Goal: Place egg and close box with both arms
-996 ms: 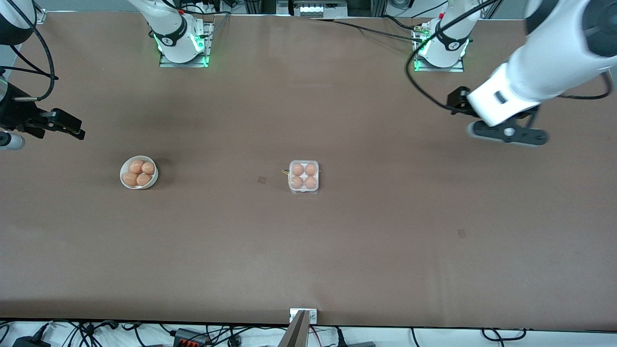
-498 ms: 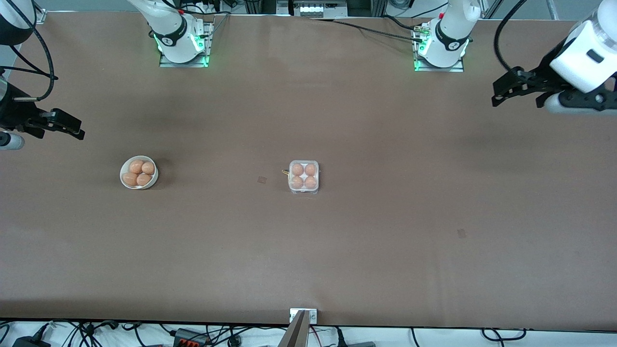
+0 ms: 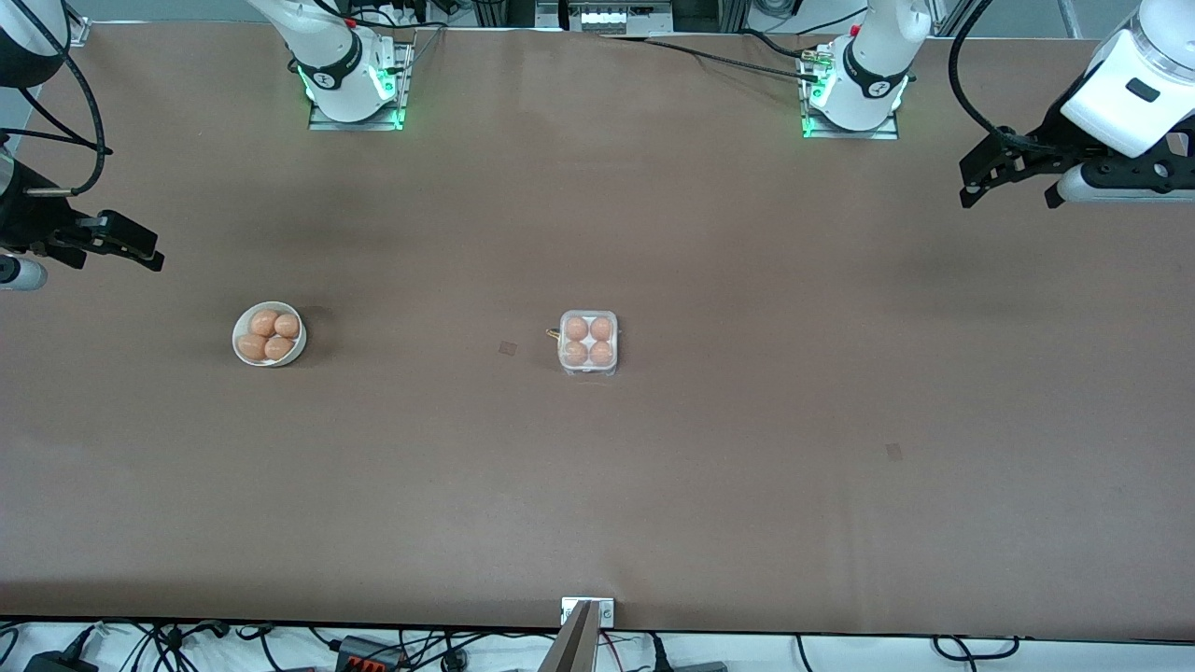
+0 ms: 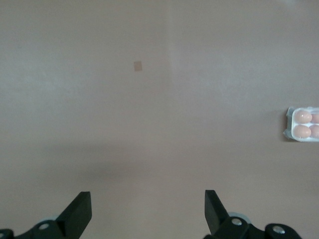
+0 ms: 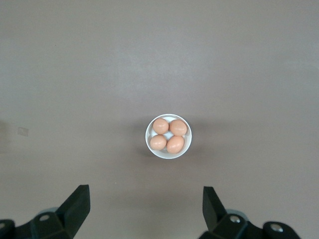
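Note:
The box point(image 3: 588, 343) sits at the table's middle, with its clear lid down and an egg point(image 3: 577, 329) in every cell. Its edge also shows in the left wrist view point(image 4: 303, 124). My left gripper point(image 3: 986, 174) is open and empty, up in the air over bare table at the left arm's end; in its own view point(image 4: 148, 209) the jaws stand wide apart. My right gripper point(image 3: 145, 250) is open and empty, up over the right arm's end of the table; its own view point(image 5: 145, 206) looks down on the bowl.
A round white bowl point(image 3: 269, 333) with several more eggs stands toward the right arm's end of the table, level with the box; it also shows in the right wrist view point(image 5: 169, 136). Two small dark patches mark the brown table point(image 3: 597, 485).
My left arm has moved a little further out and up at its own end of the table and is still moving slowly. The right arm, the box and the bowl have not moved.

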Robot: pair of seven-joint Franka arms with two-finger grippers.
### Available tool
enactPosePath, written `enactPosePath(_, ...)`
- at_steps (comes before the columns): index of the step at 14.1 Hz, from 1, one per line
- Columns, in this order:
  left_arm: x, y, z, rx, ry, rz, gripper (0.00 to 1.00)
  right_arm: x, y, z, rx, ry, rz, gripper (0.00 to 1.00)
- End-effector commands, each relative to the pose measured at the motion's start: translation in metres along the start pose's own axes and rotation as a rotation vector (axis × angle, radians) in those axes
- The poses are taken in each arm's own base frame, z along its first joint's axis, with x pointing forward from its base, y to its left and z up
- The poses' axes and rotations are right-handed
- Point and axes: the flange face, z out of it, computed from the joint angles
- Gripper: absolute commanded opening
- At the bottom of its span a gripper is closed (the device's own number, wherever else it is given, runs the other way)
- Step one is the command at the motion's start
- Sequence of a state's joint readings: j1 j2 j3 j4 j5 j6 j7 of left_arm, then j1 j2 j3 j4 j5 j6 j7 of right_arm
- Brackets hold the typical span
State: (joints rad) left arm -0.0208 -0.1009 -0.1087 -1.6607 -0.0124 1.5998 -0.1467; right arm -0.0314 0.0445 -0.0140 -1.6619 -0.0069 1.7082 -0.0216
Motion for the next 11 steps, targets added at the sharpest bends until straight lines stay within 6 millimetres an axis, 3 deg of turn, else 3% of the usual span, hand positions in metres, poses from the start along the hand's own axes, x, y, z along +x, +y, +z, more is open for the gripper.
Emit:
enactPosePath(1,0.004,-0.004,0.012,0.016,-0.009,0.013,1.00,-0.003,0.002,-0.004,-0.009,0.015,-0.016,1.00)
enactPosePath(3,0.015,-0.006,0.015,0.014,-0.010,0.004,1.00,-0.002,0.002,-0.003,-0.009,0.015,-0.014,1.00)
enactPosePath(8,0.022,-0.025,0.020,0.014,-0.019,-0.033,1.00,-0.001,0.002,-0.002,-0.009,0.013,-0.016,1.00)
enactPosePath(11,0.022,-0.027,0.020,0.019,-0.019,-0.035,1.00,-0.001,0.002,-0.002,-0.010,0.018,-0.016,1.00)
